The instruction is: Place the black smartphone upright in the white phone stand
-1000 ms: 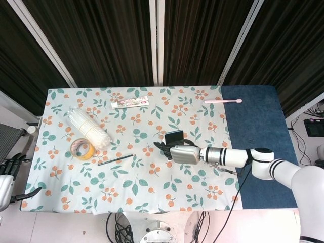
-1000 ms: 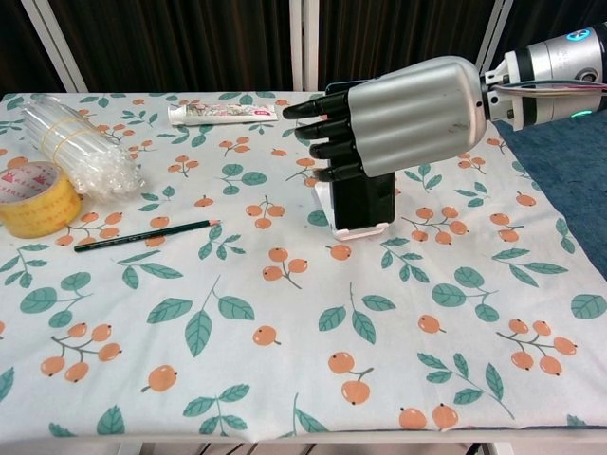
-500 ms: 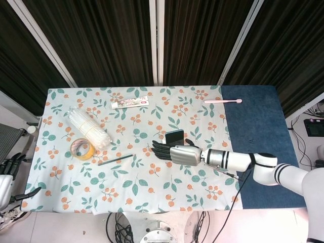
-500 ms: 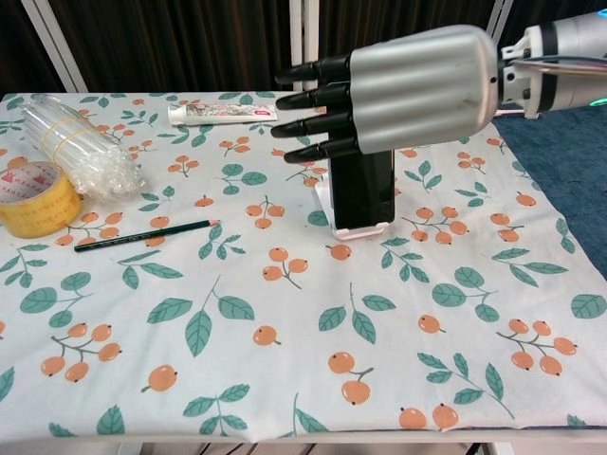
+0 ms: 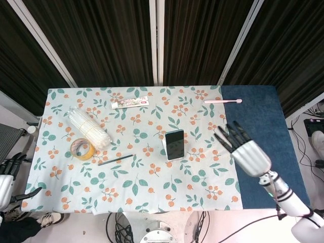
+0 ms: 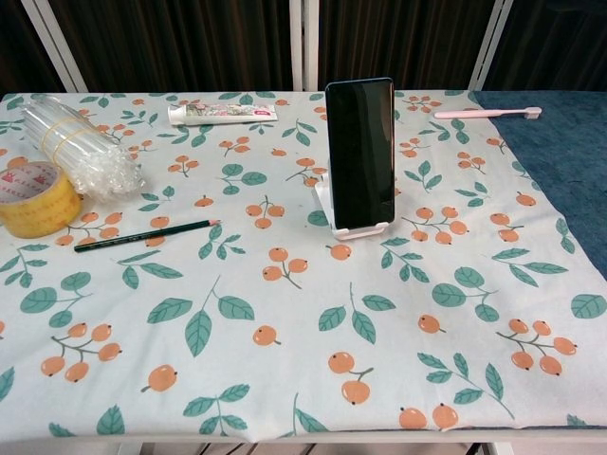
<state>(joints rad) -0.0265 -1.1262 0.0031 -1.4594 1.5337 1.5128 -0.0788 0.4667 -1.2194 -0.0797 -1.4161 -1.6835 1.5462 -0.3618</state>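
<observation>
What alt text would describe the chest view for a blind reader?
A black smartphone stands upright in a white phone stand on a floral tablecloth. A yellow tape roll, a black pencil and a pink toothbrush lie around it.

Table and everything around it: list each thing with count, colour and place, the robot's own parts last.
smartphone: one, black, upright in the stand, mid-table
phone stand: one, white, under the smartphone
toothpaste tube: one, white with pink print, far side
toothbrush: one, pink, far right, across the edge of the blue cloth
straw bundle: one, clear, rubber-banded, far left
tape roll: one, yellow, left, touching the straws
pencil: one, dark, right of the tape
tablecloth: one, white with oranges and leaves
blue cloth: one, right end
left hand: off the table's left edge, fingers open
right hand: raised over the right side, fingers spread, empty
</observation>
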